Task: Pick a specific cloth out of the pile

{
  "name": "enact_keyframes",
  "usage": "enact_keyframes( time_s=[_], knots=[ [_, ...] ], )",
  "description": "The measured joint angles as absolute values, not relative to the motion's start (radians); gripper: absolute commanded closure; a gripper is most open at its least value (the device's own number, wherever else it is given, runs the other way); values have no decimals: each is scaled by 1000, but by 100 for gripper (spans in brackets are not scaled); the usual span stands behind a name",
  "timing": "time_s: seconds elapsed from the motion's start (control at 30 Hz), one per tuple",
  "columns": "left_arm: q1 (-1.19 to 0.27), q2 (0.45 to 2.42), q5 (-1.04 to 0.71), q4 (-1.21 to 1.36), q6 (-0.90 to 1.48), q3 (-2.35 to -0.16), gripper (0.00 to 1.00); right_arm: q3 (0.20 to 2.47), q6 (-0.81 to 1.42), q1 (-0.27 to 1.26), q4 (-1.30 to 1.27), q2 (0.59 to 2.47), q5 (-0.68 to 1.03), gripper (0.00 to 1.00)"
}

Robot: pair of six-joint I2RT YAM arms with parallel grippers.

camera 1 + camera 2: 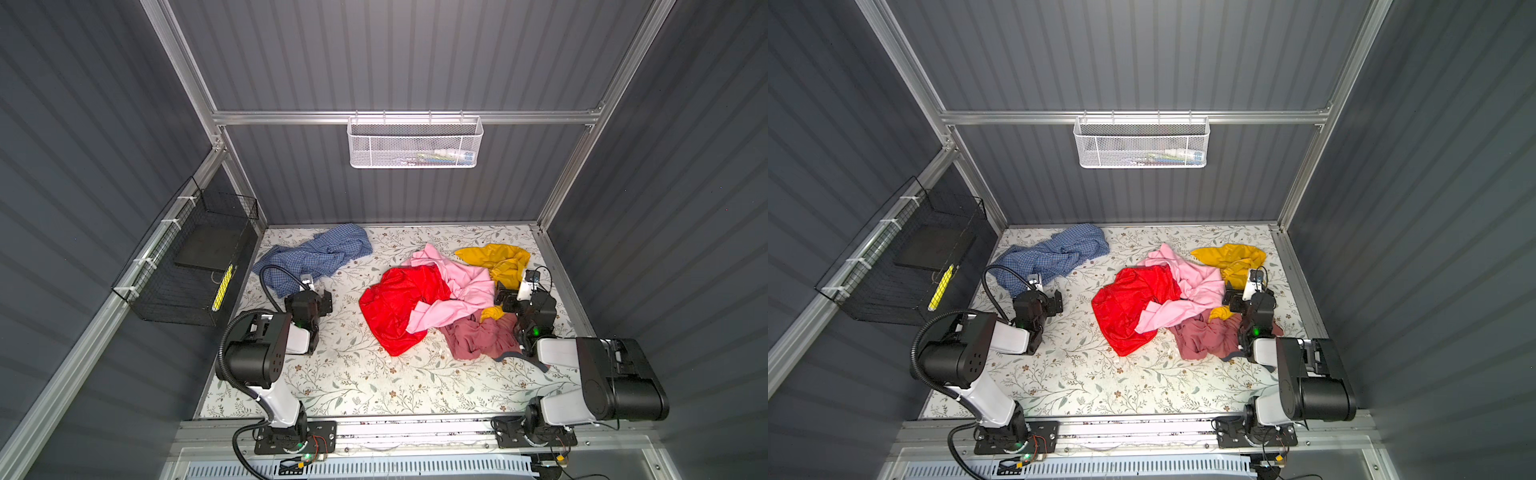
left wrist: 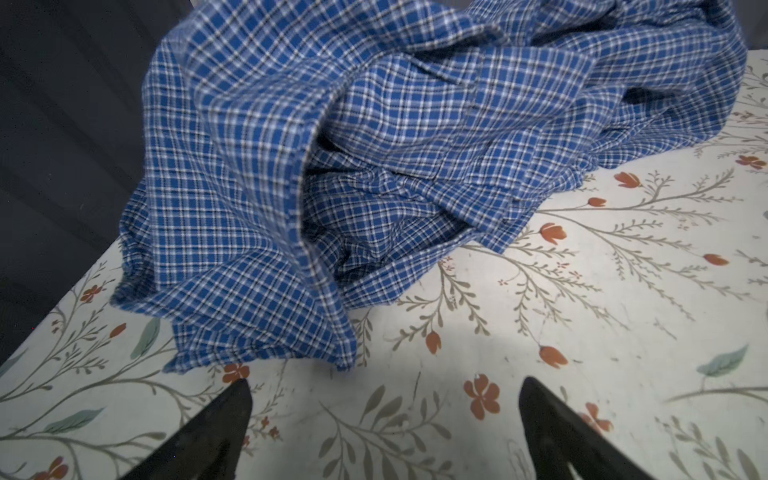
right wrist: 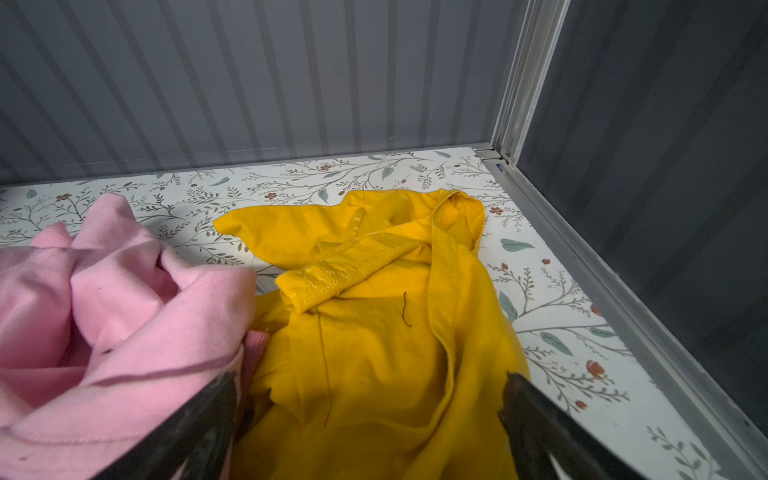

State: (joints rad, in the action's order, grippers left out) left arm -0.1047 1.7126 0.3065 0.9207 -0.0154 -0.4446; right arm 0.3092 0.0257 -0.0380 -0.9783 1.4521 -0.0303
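The cloth, a crumpled blue check shirt, lies alone at the back left of the floral table, apart from the pile; it also shows in the other top view and fills the left wrist view. The pile sits right of centre: red, pink, mustard yellow and dusty rose garments. My left gripper stands open over bare table just short of the shirt's near edge, holding nothing. My right gripper is open above the yellow garment, beside the pink one.
A white mesh basket hangs on the back wall and a black wire basket on the left wall. Grey walls and an aluminium frame close in the table on three sides. Bare floral table stretches along the front.
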Motion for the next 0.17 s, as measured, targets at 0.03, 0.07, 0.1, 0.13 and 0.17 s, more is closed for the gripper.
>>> enact_keyframes(
  time_s=[0.03, 0.07, 0.1, 0.13, 0.17],
  knots=[
    [-105, 1713, 299, 920, -15, -445, 0, 309, 26, -38, -979, 1452, -29, 1],
    [-104, 1713, 294, 920, -15, -445, 0, 309, 26, -39, -979, 1452, -29, 1],
    [-103, 1713, 290, 921, -15, -445, 0, 309, 26, -39, -978, 1452, -29, 1],
    [-103, 1713, 287, 921, -15, -445, 0, 309, 26, -39, -978, 1452, -29, 1],
    [-103, 1713, 286, 921, -16, -445, 0, 309, 26, -39, -979, 1452, -28, 1]
  ],
)
